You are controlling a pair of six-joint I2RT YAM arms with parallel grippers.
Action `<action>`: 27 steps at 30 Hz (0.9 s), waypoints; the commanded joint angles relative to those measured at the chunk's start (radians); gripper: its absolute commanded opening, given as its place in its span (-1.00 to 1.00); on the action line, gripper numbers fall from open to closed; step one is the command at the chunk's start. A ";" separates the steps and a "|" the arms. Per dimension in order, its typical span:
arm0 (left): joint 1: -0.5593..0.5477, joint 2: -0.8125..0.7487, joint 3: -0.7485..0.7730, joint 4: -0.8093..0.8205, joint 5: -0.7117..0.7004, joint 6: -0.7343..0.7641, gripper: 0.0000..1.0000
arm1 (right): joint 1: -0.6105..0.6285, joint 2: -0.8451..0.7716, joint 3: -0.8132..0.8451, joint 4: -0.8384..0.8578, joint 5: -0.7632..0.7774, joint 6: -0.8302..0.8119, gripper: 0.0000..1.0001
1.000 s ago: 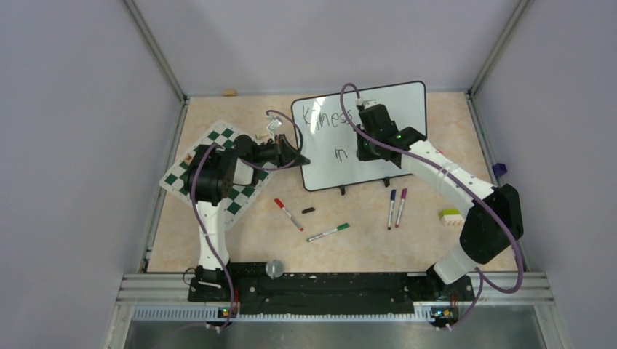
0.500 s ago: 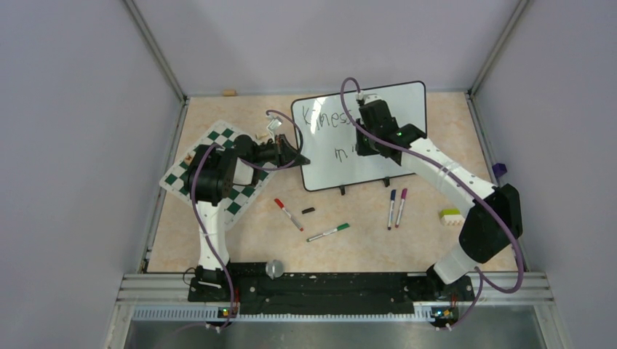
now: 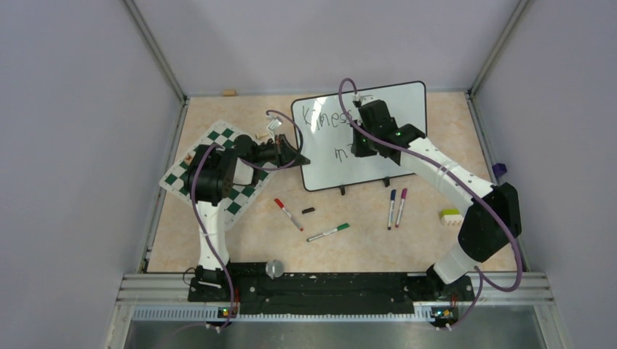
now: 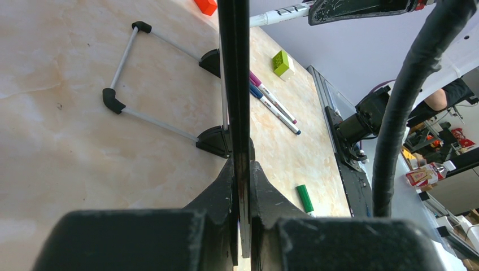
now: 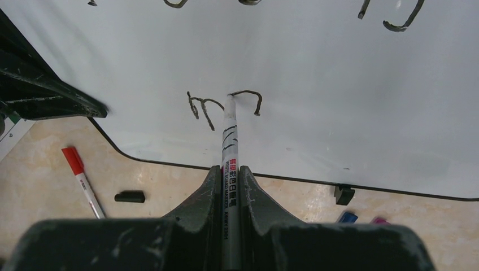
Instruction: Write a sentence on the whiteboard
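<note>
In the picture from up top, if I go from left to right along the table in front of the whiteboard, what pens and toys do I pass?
red marker → green marker → blue marker → purple marker → lime-green block

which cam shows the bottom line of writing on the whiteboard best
The right wrist view: the lower line of writing fills mid-frame, the marker tip on it. Top external shows it tiny beside the right arm. Left wrist sees the whiteboard edge-on, no writing.
</note>
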 commanded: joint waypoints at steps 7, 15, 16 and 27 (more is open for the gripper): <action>0.000 -0.033 0.012 0.162 0.032 0.058 -1.00 | -0.010 -0.002 -0.028 -0.020 0.013 -0.015 -1.00; 0.000 -0.035 0.010 0.162 0.030 0.061 -1.00 | -0.019 -0.002 -0.004 -0.024 0.081 -0.006 -1.00; 0.000 -0.035 0.011 0.162 0.029 0.060 -1.00 | -0.021 0.000 -0.002 -0.024 0.089 -0.007 -1.00; 0.000 -0.033 0.015 0.162 0.036 0.055 -1.00 | -0.037 0.027 0.064 -0.005 0.081 -0.005 -1.00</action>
